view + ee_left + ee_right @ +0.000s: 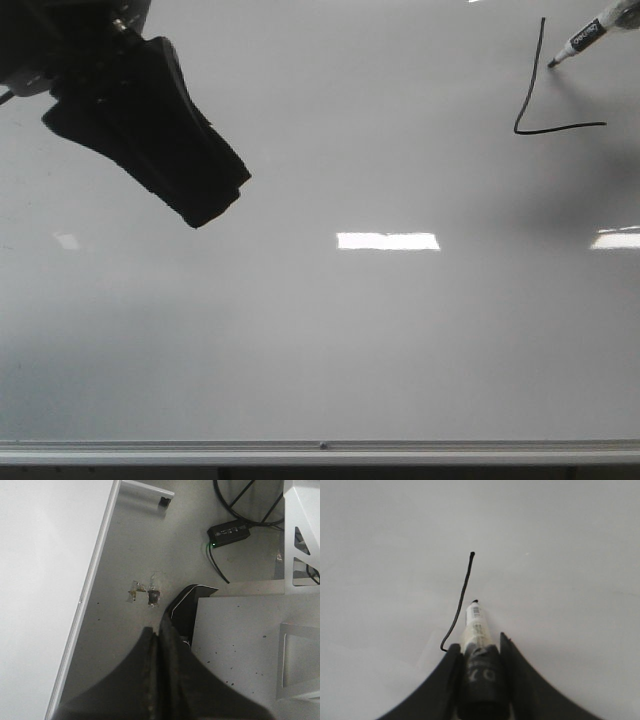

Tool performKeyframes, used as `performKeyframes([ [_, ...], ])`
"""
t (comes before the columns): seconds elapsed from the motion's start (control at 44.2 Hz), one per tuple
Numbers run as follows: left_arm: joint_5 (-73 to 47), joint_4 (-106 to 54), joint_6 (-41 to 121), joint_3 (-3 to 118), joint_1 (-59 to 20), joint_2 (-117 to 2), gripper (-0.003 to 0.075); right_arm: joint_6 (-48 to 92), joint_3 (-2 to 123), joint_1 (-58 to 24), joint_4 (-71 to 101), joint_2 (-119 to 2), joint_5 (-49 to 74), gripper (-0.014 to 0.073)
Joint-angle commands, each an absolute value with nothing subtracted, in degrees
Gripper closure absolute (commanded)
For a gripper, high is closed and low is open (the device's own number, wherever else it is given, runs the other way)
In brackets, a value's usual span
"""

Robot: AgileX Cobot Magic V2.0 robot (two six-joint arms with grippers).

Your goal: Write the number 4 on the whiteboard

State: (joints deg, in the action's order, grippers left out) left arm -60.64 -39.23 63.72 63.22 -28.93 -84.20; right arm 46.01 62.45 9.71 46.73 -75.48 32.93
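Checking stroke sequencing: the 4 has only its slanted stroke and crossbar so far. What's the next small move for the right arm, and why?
Probably draw the marker straight down through the crossbar. The number 4 lacks its vertical, and the tip held by the right gripper sits above the crossbar, right of the slanted stroke, on the whiteboard.

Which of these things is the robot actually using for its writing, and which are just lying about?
In use:
whiteboard
marker held in the right pincer
unfinished number 4

Lying about:
black power adapter with cables on the floor
idle, closed left pincer
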Motion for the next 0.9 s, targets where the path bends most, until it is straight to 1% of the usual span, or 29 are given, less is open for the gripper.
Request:
performKeyframes([
  [0.0,-59.9,-42.1,63.5,64.9,-29.4,-82.3,0.0741,45.1,63.1,9.7,46.0,-74.3,30.9,0.0653],
  [0.226,-59.9,-42.1,63.5,64.9,-29.4,-82.3,0.0741,40.4,56.9,9.7,38.8,-74.3,31.4,0.0653],
  [0.384,-59.9,-42.1,63.5,64.9,-29.4,-82.3,0.0741,40.3,51.4,9.7,38.6,-74.3,30.8,0.0653],
  [0.497,-59.9,-42.1,63.5,64.9,-29.4,-82.3,0.0741,40.3,50.8,9.7,38.6,-73.2,31.4,0.0653],
  [0.588,-60.0,-42.1,63.5,64.9,-29.4,-82.3,0.0741,40.3,52.3,9.7,39.1,-70.3,34.5,0.0653],
  [0.724,-60.0,-42.9,63.5,64.9,-29.4,-82.3,0.0737,40.4,57.7,8.3,39.6,-66.7,45.9,0.0653],
  [0.791,-59.6,-43.7,63.5,64.9,-29.4,-82.3,0.0708,40.6,60.5,6.2,38.5,-66.8,52.1,0.0653],
  [0.859,-58.9,-44.6,63.5,64.9,-29.4,-82.3,0.0631,41.0,62.4,3.4,36.7,-67.0,56.2,0.0653],
  [0.882,-58.7,-44.9,63.5,64.9,-29.4,-82.3,0.0587,41.1,62.7,2.4,36.3,-67.0,56.9,0.0653],
])
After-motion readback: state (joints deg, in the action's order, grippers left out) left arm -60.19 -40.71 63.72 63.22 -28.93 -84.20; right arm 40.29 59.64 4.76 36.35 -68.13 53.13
